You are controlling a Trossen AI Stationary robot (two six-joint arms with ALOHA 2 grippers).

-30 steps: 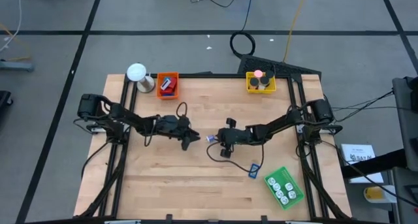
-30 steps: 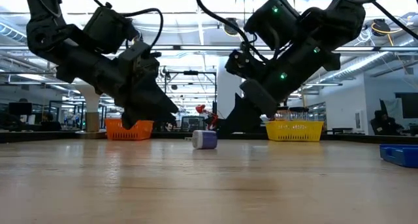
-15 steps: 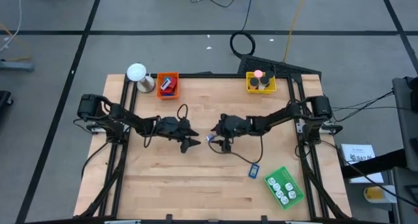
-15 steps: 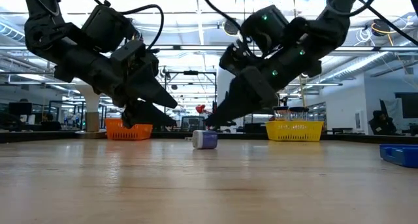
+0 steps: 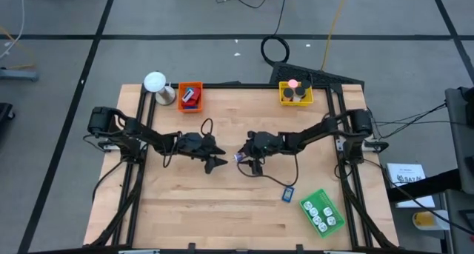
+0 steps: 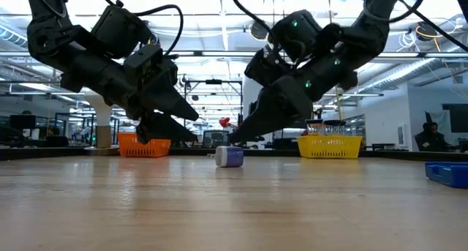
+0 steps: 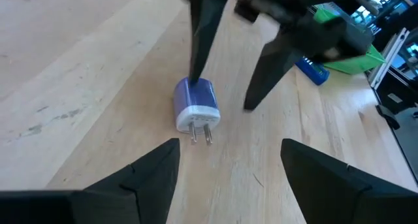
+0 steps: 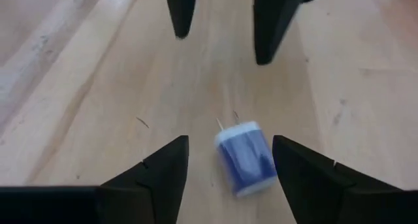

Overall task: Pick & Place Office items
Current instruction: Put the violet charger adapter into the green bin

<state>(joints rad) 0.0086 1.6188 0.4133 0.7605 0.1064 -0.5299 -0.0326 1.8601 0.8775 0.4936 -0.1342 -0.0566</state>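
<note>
Overall, the wooden table (image 5: 222, 209) sits on a grey floor crossed by dark lines, and the low view looks beyond it into a long hall of ceiling lights and desks. Both arms lean in over the table's middle. The left gripper (image 5: 219, 162) and the right gripper (image 5: 244, 155) hang just above the wood with their fingers spread wide, holding nothing. Between them lies the blue-and-white plug (image 7: 196, 104), a small block on its side, two metal prongs toward the left gripper; the right gripper's fingers flank it. At the far edge stand an orange tray (image 5: 190, 96) holding red and blue pieces and a yellow tray (image 5: 295, 94) holding dark discs and a pink piece. A green tray (image 5: 322, 212) of white-marked pieces lies near the right front, a blue rectangle (image 5: 287, 194) beside it.
</note>
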